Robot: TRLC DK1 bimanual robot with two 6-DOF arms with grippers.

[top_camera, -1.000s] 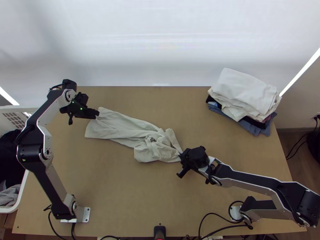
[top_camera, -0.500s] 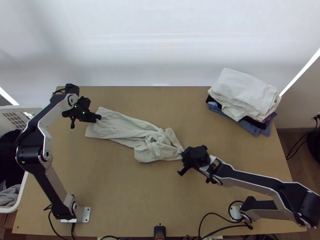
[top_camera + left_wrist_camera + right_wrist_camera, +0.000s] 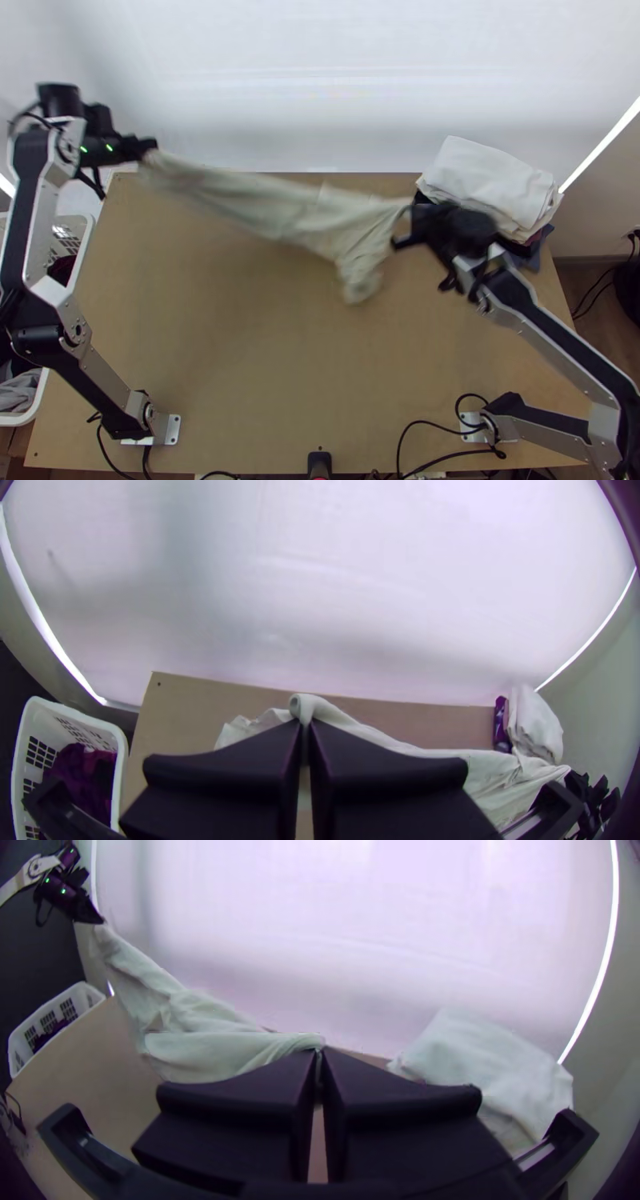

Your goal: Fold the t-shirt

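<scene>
Hanging bunched in long, loose folds, the off-white t-shirt [image 3: 296,214]

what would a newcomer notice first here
Most striking is the pale t-shirt, strung between the left arm's jaws at the table's far left corner and the right arm's jaws near the folded stack. That stack of folded clothes, white on top, sits at the table's far right.

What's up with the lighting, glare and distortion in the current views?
Top view: pale backdrop glows behind the table, grey shading toward its left; bright strip beyond the folded stack looks straight. Left wrist view: bright strips bow, corners dark. Right wrist view: backdrop nearly washed out, strip bent again, stack's white top low-contrast against it.
</scene>
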